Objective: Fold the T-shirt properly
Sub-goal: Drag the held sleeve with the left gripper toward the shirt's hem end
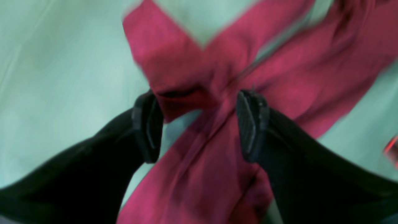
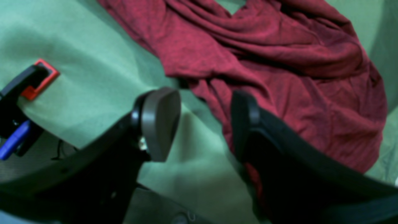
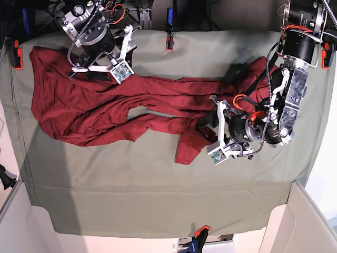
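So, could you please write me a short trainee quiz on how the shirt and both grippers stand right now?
1. True or false: the T-shirt lies neatly folded.
2. Which gripper has red cloth between its jaws? A) left gripper B) right gripper
3. Fill in: the cloth under the shirt is ____.

Key: 1 false, it sprawls crumpled across the table cloth. 2 A; the right one's jaws frame mostly bare cloth at the shirt's edge. 3 green.

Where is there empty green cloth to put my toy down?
The widest bare patch of table cloth runs along the near edge, below the T-shirt and the left tool. A narrower strip lies along the far edge, between the two arms. The middle is crowded: the shirt stretches across it, with the right tool over its upper edge.
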